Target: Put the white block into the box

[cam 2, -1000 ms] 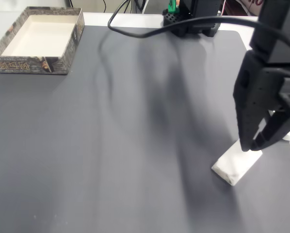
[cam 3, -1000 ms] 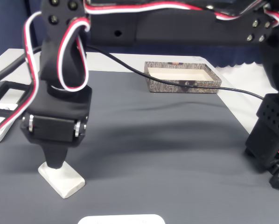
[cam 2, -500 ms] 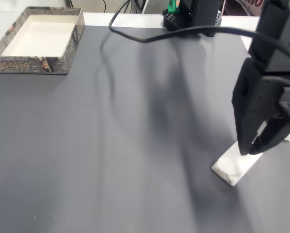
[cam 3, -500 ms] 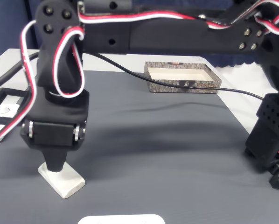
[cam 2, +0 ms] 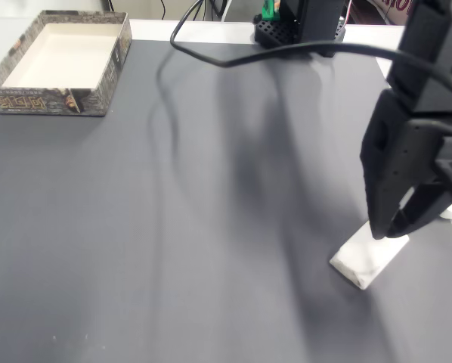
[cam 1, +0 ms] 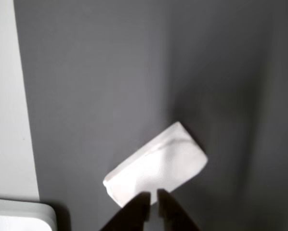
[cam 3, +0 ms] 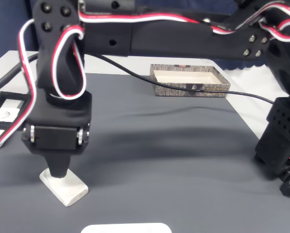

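The white block (cam 1: 156, 168) lies flat and askew on the dark grey mat, at the right in a fixed view (cam 2: 366, 261) and at the lower left in the other fixed view (cam 3: 67, 188). My gripper (cam 1: 152, 199) points straight down over one end of the block, fingertips pressed nearly together with only a thin slit between them and nothing held. Its tip (cam 2: 385, 234) sits at or just above the block's top face (cam 3: 57, 174); contact cannot be told. The box (cam 2: 44, 100), cream inside with a speckled rim, stands empty at the far corner of the mat (cam 3: 191, 89).
A flat white rounded-corner device (cam 1: 19, 216) lies just off the mat near the block (cam 3: 125, 228). A black cable (cam 2: 211, 49) hangs across the mat's far side. The arm's base (cam 2: 301, 23) stands at the back edge. Open mat (cam 2: 173, 227) stretches between block and box.
The arm's upper links have shifted slightly. The gripper tip has stayed over the same end of the block, and the block has not moved.
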Robot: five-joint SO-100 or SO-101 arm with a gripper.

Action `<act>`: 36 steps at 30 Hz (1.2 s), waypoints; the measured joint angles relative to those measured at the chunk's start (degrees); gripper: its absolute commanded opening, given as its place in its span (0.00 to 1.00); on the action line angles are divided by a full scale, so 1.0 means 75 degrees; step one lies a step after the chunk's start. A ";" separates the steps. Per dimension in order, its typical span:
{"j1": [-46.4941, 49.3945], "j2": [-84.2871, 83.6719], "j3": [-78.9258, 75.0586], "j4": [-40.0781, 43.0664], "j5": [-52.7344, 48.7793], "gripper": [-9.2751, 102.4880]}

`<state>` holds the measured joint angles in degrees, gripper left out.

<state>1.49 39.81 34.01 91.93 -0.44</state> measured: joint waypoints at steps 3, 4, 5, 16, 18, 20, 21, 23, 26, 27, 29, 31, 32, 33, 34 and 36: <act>0.0000 0.0000 0.0000 0.0012 0.0000 0.07; 0.0012 0.0000 0.0000 0.0012 0.0000 0.07; 0.0023 0.0000 0.0000 0.0012 -0.0012 0.07; 0.0059 0.0000 -0.0059 0.0000 -0.2672 0.07; 0.0059 0.0000 -0.0059 -0.0059 -0.3328 0.07; 0.0082 0.0000 -0.0059 -0.0117 -0.4066 0.07; 0.0082 0.0000 -0.0059 -0.0117 -0.4406 0.07; 0.0105 0.0000 -0.0070 -0.0141 -0.4957 0.07; 0.0117 0.0000 -0.0117 -0.0141 -0.5520 0.07; 0.0129 0.0000 -0.0117 -0.0141 -0.5648 0.07; 0.0164 0.0000 -0.0117 -0.0141 -0.5918 0.07; 0.0188 0.0000 -0.0117 -0.0141 -0.6281 0.07; 0.0188 0.0000 -0.0117 -0.0141 -0.6434 0.07; 0.0199 0.0000 -0.0117 -0.0141 -0.6563 0.07; 0.0199 0.0000 -0.0117 -0.0141 -0.6645 0.07; 0.0199 0.0000 -0.0164 -0.0141 -0.6750 0.07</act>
<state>2.99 39.81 32.78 90.88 -51.06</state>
